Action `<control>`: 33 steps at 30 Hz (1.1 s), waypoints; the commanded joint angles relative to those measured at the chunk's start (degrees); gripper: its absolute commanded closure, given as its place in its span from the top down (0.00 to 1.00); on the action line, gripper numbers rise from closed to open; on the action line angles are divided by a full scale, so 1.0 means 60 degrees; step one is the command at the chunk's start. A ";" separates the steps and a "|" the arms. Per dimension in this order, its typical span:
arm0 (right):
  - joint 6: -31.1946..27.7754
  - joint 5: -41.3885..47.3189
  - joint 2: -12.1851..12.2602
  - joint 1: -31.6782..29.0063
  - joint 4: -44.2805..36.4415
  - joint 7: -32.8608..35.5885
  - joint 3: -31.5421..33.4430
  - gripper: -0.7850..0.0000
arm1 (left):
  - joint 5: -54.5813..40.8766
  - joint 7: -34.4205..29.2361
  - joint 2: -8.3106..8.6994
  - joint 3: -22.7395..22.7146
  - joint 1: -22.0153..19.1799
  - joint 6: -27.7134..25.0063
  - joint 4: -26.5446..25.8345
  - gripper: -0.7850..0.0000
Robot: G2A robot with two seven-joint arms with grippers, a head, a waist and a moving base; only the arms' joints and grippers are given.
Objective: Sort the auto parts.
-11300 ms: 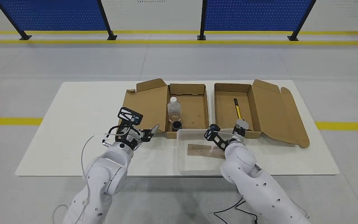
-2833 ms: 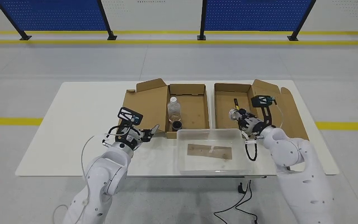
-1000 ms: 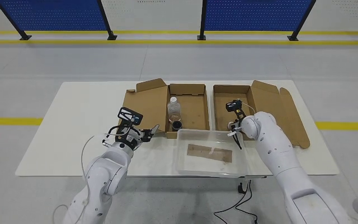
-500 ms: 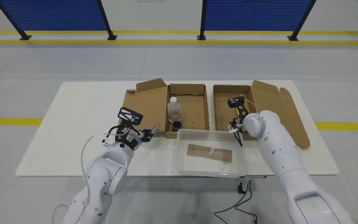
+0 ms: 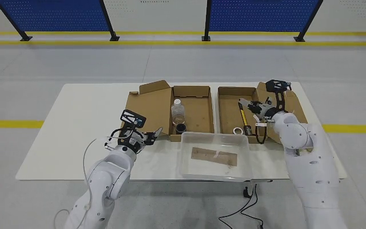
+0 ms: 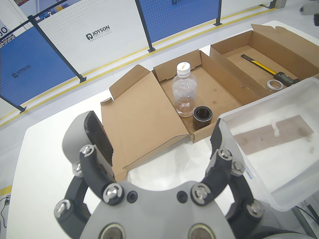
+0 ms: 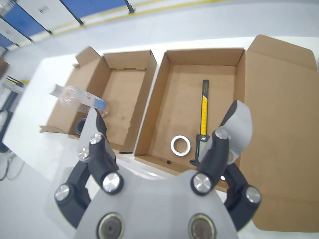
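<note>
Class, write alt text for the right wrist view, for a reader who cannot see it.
The open right gripper hangs above a cardboard box holding a yellow caliper and a white ring. The neighbouring box holds a clear bottle.

A tub (image 5: 184,154) sits at the front edge of the surface (image 5: 68,126), with a flat strip (image 5: 213,154) lying in it. Just behind the tub's left end is one box (image 5: 197,114), holding a cylinder (image 5: 180,127) in the corner nearest the tub and an upright bottle (image 5: 178,110) just behind that. Behind the tub's right half is a second box (image 5: 229,111), with a ring (image 5: 237,131) near the tub and a caliper (image 5: 243,116) just right of it.
</note>
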 commanded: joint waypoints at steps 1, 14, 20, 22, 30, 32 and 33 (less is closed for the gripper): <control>-0.0120 0.0839 0.0030 -0.0746 -0.0803 -0.0380 0.0591 1.00 | 0.0000 0.0000 0.0000 0.0000 0.0000 0.0000 0.0000 1.00; -0.0173 0.2430 0.0178 -0.3878 -0.3126 -0.0627 0.2671 1.00 | 0.0000 0.0000 0.0000 0.0000 0.0000 0.0000 0.0000 1.00; -0.0189 0.2448 0.0179 -0.3903 -0.3131 -0.0628 0.2694 1.00 | 0.0000 0.0000 0.0000 0.0000 0.0000 0.0000 0.0000 1.00; -0.0188 0.2448 0.0179 -0.3903 -0.3131 -0.0628 0.2694 1.00 | 0.0000 0.0000 0.0000 0.0000 0.0000 0.0000 0.0000 1.00; -0.0187 0.2448 0.0179 -0.3903 -0.3131 -0.0628 0.2694 1.00 | 0.0000 0.0000 0.0000 0.0000 0.0000 0.0000 0.0000 1.00; -0.0187 0.2448 0.0179 -0.3903 -0.3131 -0.0628 0.2694 1.00 | 0.0000 0.0000 0.0000 0.0000 0.0000 0.0000 0.0000 1.00; -0.0187 0.2448 0.0179 -0.3903 -0.3131 -0.0627 0.2694 1.00 | 0.0000 0.0000 0.0000 0.0000 0.0000 0.0000 0.0000 1.00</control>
